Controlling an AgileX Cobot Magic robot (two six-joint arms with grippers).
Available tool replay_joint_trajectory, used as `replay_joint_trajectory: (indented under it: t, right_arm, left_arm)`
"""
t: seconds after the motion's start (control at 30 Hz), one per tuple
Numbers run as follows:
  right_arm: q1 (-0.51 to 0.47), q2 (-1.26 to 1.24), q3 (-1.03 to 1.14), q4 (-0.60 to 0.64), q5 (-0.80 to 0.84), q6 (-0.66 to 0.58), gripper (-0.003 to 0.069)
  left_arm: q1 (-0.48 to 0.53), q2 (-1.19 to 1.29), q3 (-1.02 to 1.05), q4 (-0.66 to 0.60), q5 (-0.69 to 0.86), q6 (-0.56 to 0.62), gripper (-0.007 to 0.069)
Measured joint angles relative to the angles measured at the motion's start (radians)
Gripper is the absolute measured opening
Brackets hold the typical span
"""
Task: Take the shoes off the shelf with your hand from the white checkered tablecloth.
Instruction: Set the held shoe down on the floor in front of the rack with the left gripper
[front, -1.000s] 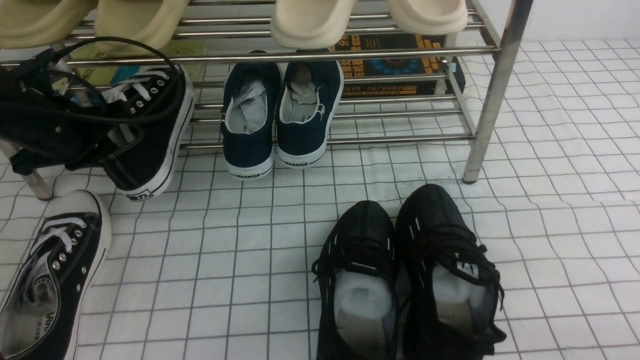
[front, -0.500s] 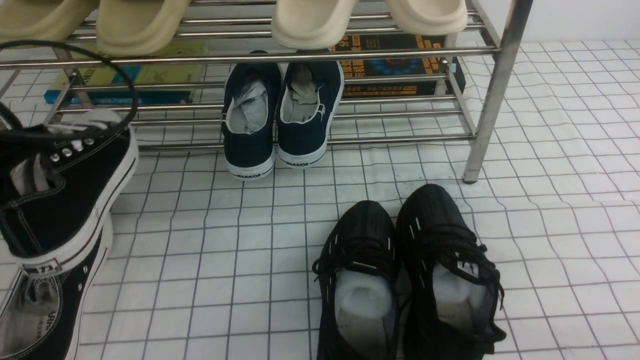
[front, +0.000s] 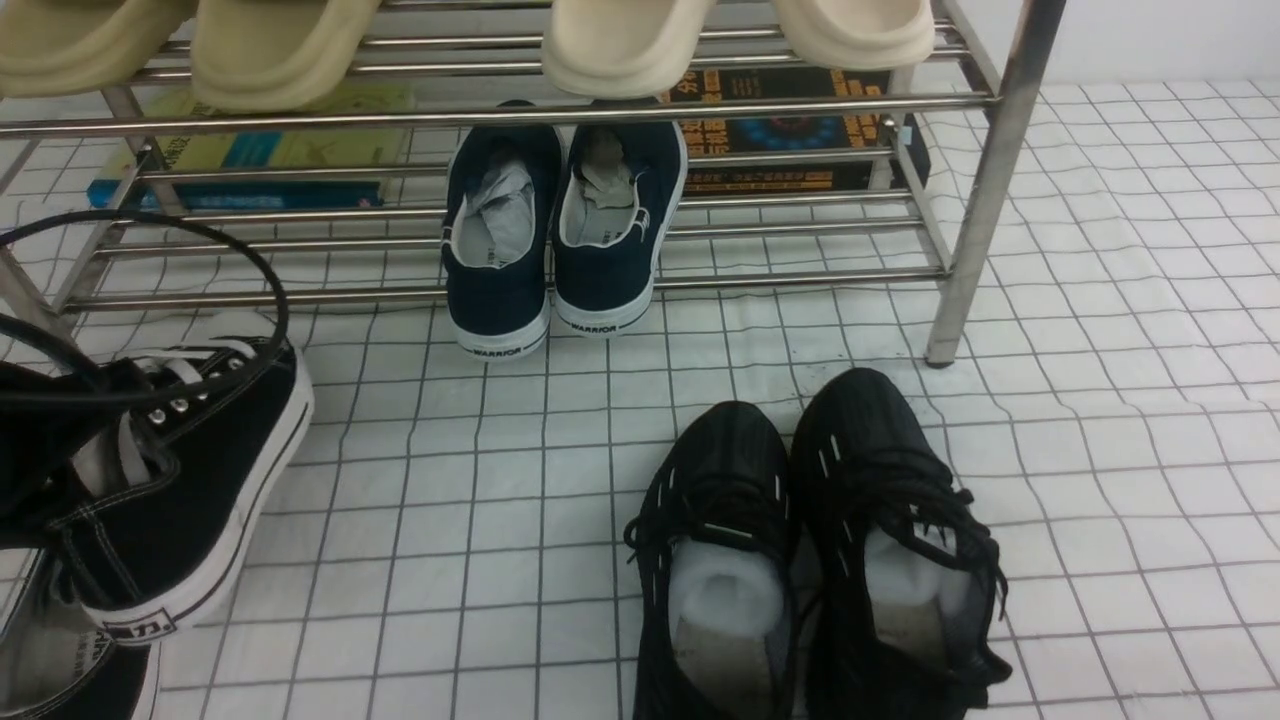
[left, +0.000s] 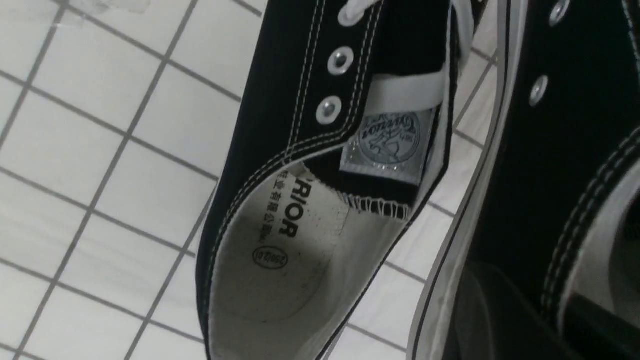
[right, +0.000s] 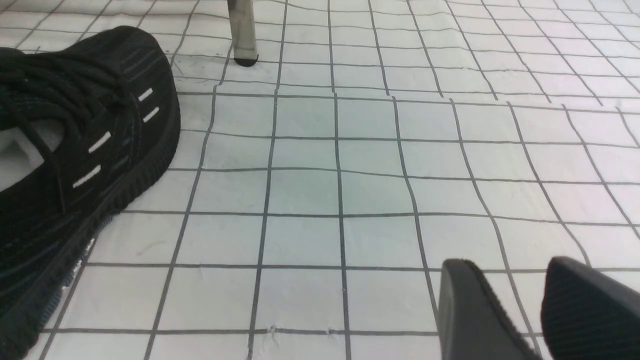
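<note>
a: the second sneaker (front: 190, 490) is clear of the shelf (front: 985, 200) now. a second ago it was still up at the left end of the lower rails. now it hangs low over the white checkered tablecloth (front: 450, 500).

b: and its partner?

a: the first sneaker (front: 90, 685) lies flat on the counter, right under the one i'm carrying. from the wrist i look straight into its insole. so, as i read it, both canvas shoes are off the rack and only the set-down and release are left.

b: how's the left arm sitting?

a: low at the left edge of the front view. the left gripper (front: 35, 450) is tucked in at the shoe's collar, with the heel dipped towards me and the toe up towards the rack. i can't see the jaws' tips, but the shoe rides tilted above the cloth with the arm, so i judge them clamped on it.

b: right side?

a: the right gripper (right: 522, 310) hovers just over bare cloth with its jaws apart and nothing between them. it sits near the black mesh sneakers (right: 75, 150) but isn't touching them.
</note>
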Motion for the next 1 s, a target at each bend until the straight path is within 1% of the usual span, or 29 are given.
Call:
replay_joint_trajectory:
  t: [0.3,0.37,0.53,0.63,0.8,0.9,1.0]
  right_arm:
    - [0.0,0.0,0.0,0.0,0.0,0.0,0.0239]
    - [0.0,0.0,0.0,0.002,0.0,0.0,0.0239]
    - [0.0,0.0,0.0,0.002,0.0,0.001,0.0239]
    - [0.0,0.0,0.0,0.001,0.0,0.001,0.0239]
    - [0.0,0.0,0.0,0.001,0.0,0.001,0.0239]
    - [0.0,0.0,0.0,0.001,0.0,0.001,0.0239]
    - [0.0,0.0,0.0,0.001,0.0,0.001,0.0239]
  left_arm:
    - [0.0,0.073,0.0,-0.039,-0.008,0.003,0.0018]
    - [0.0,0.075,-0.001,-0.038,-0.007,0.024,0.0018]
    - [0.0,0.067,-0.053,-0.006,0.055,0.041,0.0019]
    - [0.0,0.05,-0.129,0.003,0.12,0.042,0.0019]
    - [-0.001,0.034,-0.172,-0.048,0.128,0.042,0.0019]
    - [-0.045,0.035,-0.172,-0.049,0.142,0.038,0.0019]
    - [-0.12,0.035,-0.172,-0.009,0.148,-0.005,0.0019]
